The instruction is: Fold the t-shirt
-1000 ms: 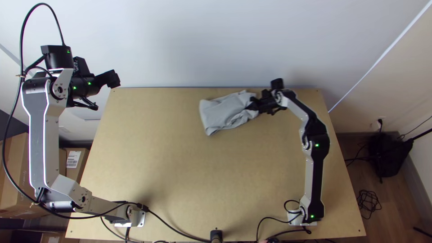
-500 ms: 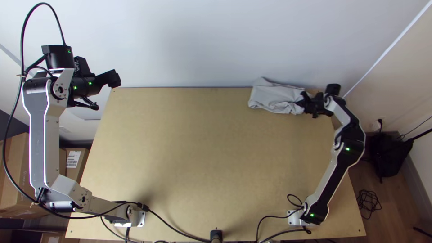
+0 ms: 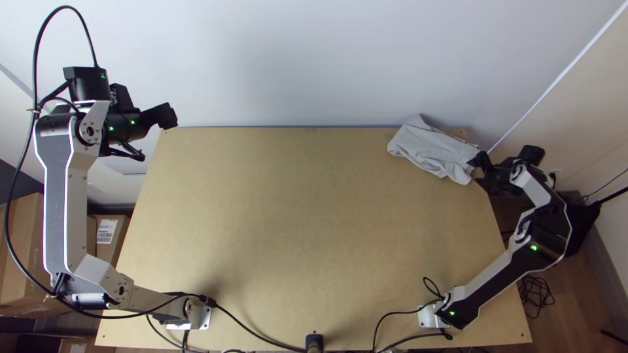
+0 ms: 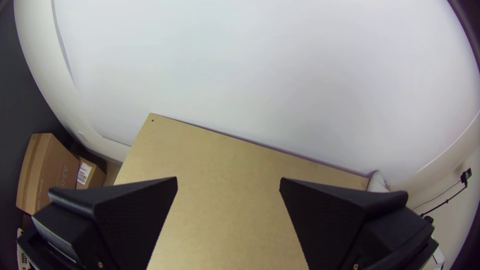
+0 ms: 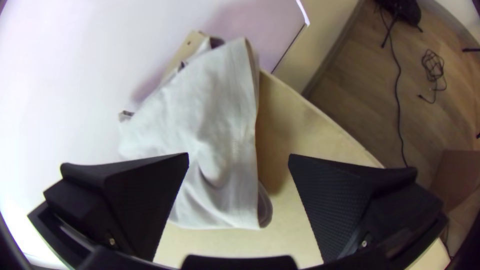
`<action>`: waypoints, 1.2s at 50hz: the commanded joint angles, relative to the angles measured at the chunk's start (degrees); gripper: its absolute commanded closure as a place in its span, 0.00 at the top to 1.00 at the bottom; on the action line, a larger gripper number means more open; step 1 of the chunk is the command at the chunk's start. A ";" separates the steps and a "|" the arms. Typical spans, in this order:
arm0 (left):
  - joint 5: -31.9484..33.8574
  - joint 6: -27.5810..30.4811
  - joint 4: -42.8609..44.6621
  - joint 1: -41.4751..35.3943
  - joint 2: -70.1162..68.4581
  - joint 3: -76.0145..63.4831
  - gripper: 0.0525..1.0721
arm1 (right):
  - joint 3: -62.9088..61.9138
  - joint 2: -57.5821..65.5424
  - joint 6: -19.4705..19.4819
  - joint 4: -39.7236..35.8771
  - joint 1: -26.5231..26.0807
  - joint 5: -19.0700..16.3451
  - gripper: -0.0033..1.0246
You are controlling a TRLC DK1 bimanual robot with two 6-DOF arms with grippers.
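The grey t-shirt (image 3: 432, 150) lies as a compact folded bundle at the table's far right corner, rumpled toward its right end. My right gripper (image 3: 481, 168) stands at that right end, past the table's right edge. In the right wrist view my right gripper (image 5: 239, 157) is open, its fingers wide apart, with the t-shirt (image 5: 215, 135) seen between and beyond them. My left gripper (image 3: 171, 116) is raised near the far left corner, away from the cloth. In the left wrist view my left gripper (image 4: 228, 180) is open and holds nothing; part of the t-shirt (image 4: 377, 182) shows far off.
The light wooden table (image 3: 281, 216) stretches between the arms, with a white wall (image 3: 294, 59) along its far edge. Cardboard boxes (image 3: 108, 238) stand on the floor at the left. Black cables (image 3: 258, 333) run along the near edge, and a black bag (image 3: 579, 219) lies at the right.
The t-shirt has moved from the far middle of the table to its far right corner, along with the right gripper. That gripper is now at the cloth's right end. The left arm has barely moved.
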 commanded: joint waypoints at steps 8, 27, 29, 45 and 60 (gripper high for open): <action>0.22 0.51 1.70 -0.20 -3.60 -0.42 0.96 | 4.33 -18.16 -7.59 0.95 -3.78 3.48 0.96; 0.22 2.53 3.10 1.47 -10.28 -0.51 0.96 | 21.64 -34.07 -15.15 -4.67 -0.62 4.18 0.96; 0.22 2.53 3.19 1.82 -11.16 -0.51 0.96 | 21.55 -36.09 -15.15 -4.85 0.53 4.27 0.96; 0.22 3.41 9.17 5.95 -22.68 -8.95 0.96 | 14.70 -50.24 -11.11 1.48 3.95 4.45 0.96; 0.22 3.93 22.79 8.41 -43.24 -36.02 0.96 | -19.05 -74.76 -8.56 42.00 3.25 4.71 0.96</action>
